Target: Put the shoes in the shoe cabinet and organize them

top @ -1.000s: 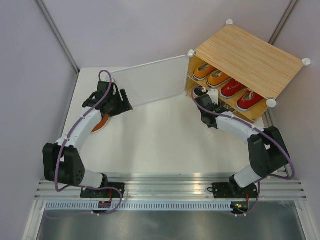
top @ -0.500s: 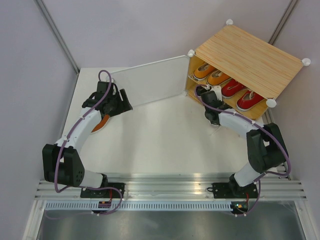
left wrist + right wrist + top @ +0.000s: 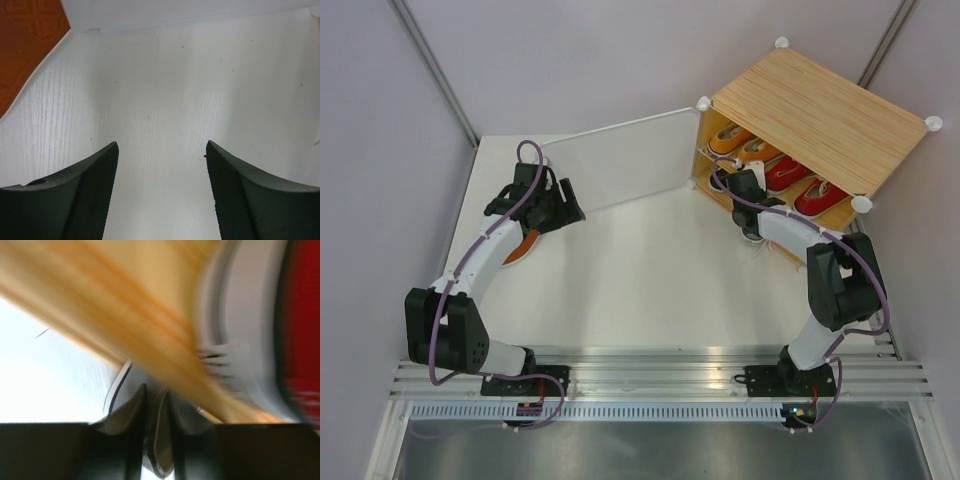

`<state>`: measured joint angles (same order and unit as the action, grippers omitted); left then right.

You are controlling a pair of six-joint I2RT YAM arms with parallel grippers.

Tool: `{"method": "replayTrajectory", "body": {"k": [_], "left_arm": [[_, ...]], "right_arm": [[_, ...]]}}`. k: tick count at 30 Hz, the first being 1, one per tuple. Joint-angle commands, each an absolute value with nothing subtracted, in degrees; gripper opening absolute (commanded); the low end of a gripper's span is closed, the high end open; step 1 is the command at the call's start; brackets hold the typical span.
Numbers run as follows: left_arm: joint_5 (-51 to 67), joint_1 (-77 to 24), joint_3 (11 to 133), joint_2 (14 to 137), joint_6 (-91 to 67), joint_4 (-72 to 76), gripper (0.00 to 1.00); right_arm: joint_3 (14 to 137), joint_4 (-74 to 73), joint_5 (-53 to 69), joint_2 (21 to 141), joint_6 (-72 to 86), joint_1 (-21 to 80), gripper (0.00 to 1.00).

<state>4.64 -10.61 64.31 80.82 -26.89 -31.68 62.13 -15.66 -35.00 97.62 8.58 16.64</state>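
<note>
Your left gripper [image 3: 162, 145] is hanging over the table [image 3: 165, 90] with its fingers spread wide, gripping nothing, and one shoe [image 3: 525, 246] is lying just beside it. Your right gripper [image 3: 152, 392] is sitting at the shoe cabinet [image 3: 820, 110] shelf front, and I cannot tell whether it is clenching anything. Orange shoes [image 3: 728, 141] and red shoes [image 3: 817, 198] are sitting inside

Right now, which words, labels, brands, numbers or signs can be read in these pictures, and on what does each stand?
No text can be read anywhere.
Shoe cabinet, frosted door panel, orange sneakers, red sneakers: no lettering shows from above.
Orange-brown outsole: moulded pattern only.
Red sneaker's white rubber edge: a dark mark, too blurred to read.
</note>
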Motion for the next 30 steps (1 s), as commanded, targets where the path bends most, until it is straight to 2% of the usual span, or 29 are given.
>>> {"method": "replayTrajectory", "body": {"k": [1, 3, 6, 12, 20, 23, 30], "left_arm": [[4.7, -10.3, 64.2, 78.6, -25.9, -31.6, 0.75], [4.6, -10.3, 64.1, 78.6, -26.0, -31.6, 0.75], [4.7, -10.3, 64.2, 78.7, -25.9, -31.6, 0.75], [5.1, -10.3, 64.2, 78.8, -26.0, -31.6, 0.75], [6.0, -10.3, 64.2, 78.9, -26.3, -31.6, 0.75], [6.2, -10.3, 64.2, 78.9, -26.4, -31.6, 0.75], [6.9, -10.3, 64.1, 78.7, -26.5, -31.6, 0.75]], "right_arm": [[64.7, -10.5, -37.1, 97.7, 7.6, 13.4, 0.32], [63.3, -10.2, -35.3, 94.9, 8.6, 13.7, 0.4], [61.6, -10.6, -34.4, 90.8, 9.7, 15.2, 0.45], [57.0, -10.5, -34.4, 81.8, 17.6, 19.5, 0.5], [45.3, -8.4, -42.5, 73.7, 41.6, 23.4, 0.53], [41.1, -6.0, -45.0, 73.1, 47.2, 23.4, 0.54], [41.9, -1.4, -45.7, 79.5, 49.4, 23.4, 0.55]]}}
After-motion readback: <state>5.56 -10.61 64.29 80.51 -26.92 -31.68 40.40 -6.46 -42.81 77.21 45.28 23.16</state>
